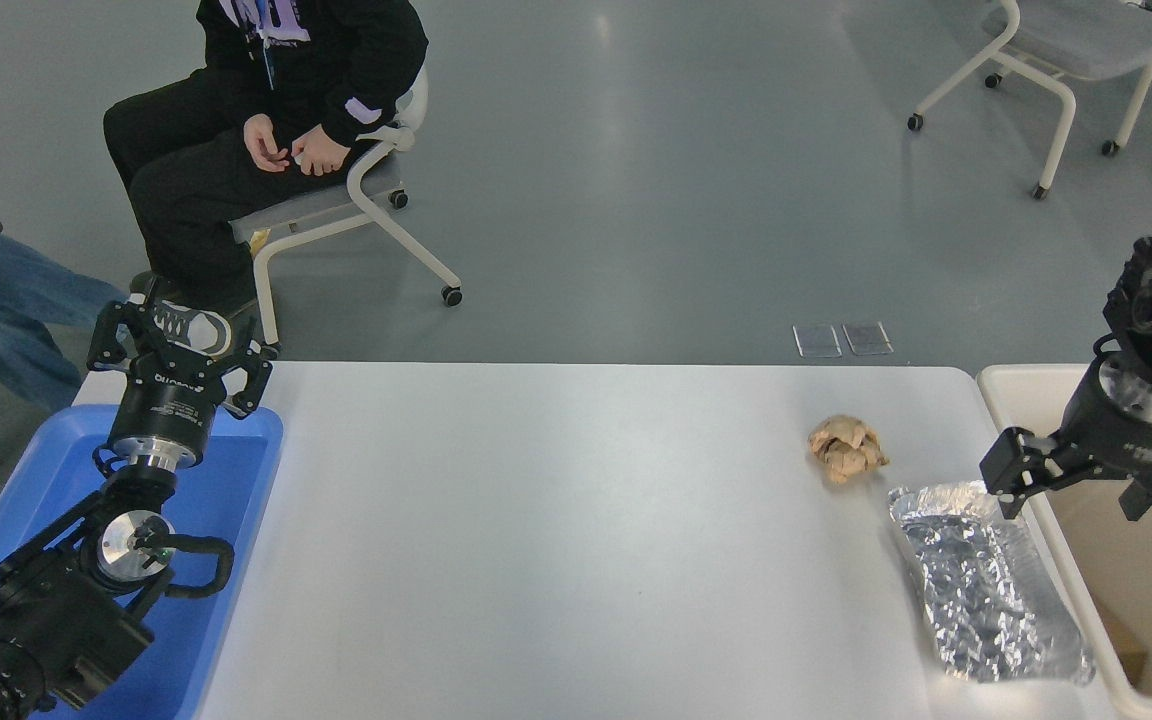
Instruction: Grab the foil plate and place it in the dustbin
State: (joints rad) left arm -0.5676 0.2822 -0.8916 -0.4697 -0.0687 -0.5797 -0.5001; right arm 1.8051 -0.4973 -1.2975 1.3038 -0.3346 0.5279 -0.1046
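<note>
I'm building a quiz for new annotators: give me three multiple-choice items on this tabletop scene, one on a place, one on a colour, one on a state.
1. Where does the foil plate lie?
A. inside the dustbin
B. on the table by the dustbin
C. in the tray at the left

2. What colour is the tray at the table's left end?
A. blue
B. red
C. green

3. How do the jaws of the right gripper stand?
A. shut on the plate
B. shut on the paper ball
C. open, holding nothing

Answers:
1 B: the plate rests on the white table, right beside the rim of the dustbin.
2 A: the tray under the parked left gripper is bright blue.
3 C: the jaws are spread above the plate's far end and the bin rim; the paper ball lies untouched.
</note>
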